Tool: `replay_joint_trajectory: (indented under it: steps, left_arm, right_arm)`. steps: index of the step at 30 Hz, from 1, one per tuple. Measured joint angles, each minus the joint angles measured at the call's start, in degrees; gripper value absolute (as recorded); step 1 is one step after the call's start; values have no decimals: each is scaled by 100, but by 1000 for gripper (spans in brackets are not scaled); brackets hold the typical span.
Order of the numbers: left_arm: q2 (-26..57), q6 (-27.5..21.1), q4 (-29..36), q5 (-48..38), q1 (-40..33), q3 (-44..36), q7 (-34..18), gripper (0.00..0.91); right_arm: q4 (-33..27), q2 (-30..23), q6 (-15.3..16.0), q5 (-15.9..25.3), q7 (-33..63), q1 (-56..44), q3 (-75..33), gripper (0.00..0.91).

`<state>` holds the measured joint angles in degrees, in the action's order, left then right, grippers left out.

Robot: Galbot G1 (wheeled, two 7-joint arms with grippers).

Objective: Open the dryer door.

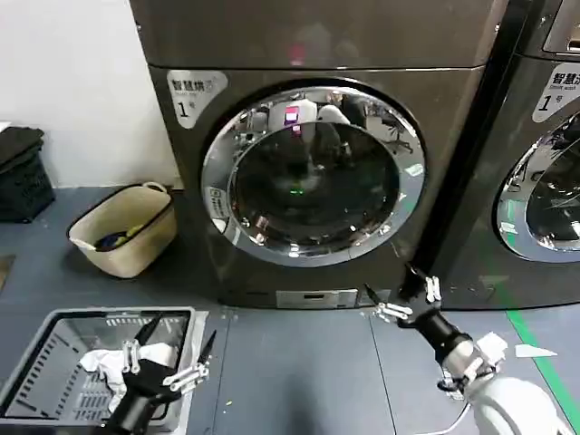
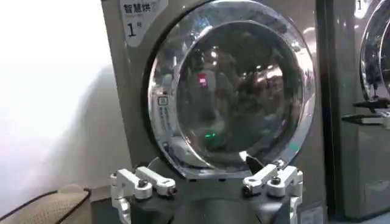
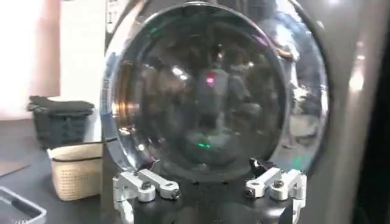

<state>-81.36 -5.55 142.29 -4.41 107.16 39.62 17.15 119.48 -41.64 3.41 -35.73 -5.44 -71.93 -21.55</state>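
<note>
Chrome rim flush to the machine's front, the dryer door (image 1: pixel 313 177) is shut. The right gripper (image 1: pixel 396 292) hovers low before the door's lower right, fingers spread and empty; the left gripper (image 1: pixel 174 349) waits, also spread, over a basket (image 1: pixel 36 349). This looks like the approach: next it must find the door's edge and pull.

The grey floor (image 1: pixel 299 362) carries two dark dryers side by side at the far side, one (image 1: pixel 317 163) central and one (image 1: pixel 544 181) at the right. A beige basket (image 1: pixel 125 228) stands far left, a grey wire-sided crate (image 1: pixel 54 362) holding white cloth sits near left, and green tape (image 1: pixel 535 349) runs along the right.
</note>
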Motion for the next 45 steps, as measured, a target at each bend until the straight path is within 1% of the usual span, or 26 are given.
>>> replay_joint_trajectory:
  steps: [7,18,31,37,45]
  left_arm:
    - [-17,3,-17,12,5,2,6,907]
    - [-59,2,-74,36,2,-47,14,907]
    - [-108,2,-109,51,-19,-40,19,907]
    - [-105,3,-108,35,-16,3,21,907]
    - [-105,3,-108,28,-15,16,23,907]
  right_arm:
    - [-277,169,-17,-236,-12,916,806,907]
    - [-761,112,-4,-520,-45,2386,2041,907]
    - [-1315,-159,41,-1006,-115,3815,3253,907]
    - [-1635,-369,82,-1096,-229,4374,3754,907]
    - [-1986,-611,82,-1251,-292,4852,4201,907]
